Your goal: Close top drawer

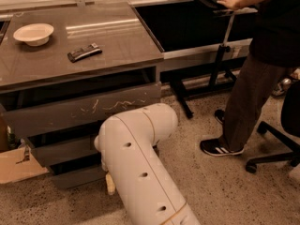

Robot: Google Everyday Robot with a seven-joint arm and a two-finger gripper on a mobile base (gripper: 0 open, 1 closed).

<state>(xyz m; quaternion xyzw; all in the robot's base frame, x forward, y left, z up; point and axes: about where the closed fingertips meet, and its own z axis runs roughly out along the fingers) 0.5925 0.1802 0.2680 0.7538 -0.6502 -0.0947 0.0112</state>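
Observation:
The top drawer [70, 111] is the wide grey-brown front with pale scratches, under the countertop [117, 41]. It stands pulled out a little, with a dark gap above it. My white arm [136, 158] rises from the bottom edge, and its elbow overlaps the drawer's lower right edge. My gripper is mostly hidden behind the arm, low in front of the lower drawers. Only a small tan part of the gripper [110, 184] shows there.
A white bowl [33, 33] and a dark remote-like object [84, 52] lie on the countertop. Two narrower drawer fronts [61, 149] sit below. A cardboard box [18, 165] stands at the left. A person [262, 78] stands at a laptop stand [220, 46] on the right, next to an office chair base [276, 149].

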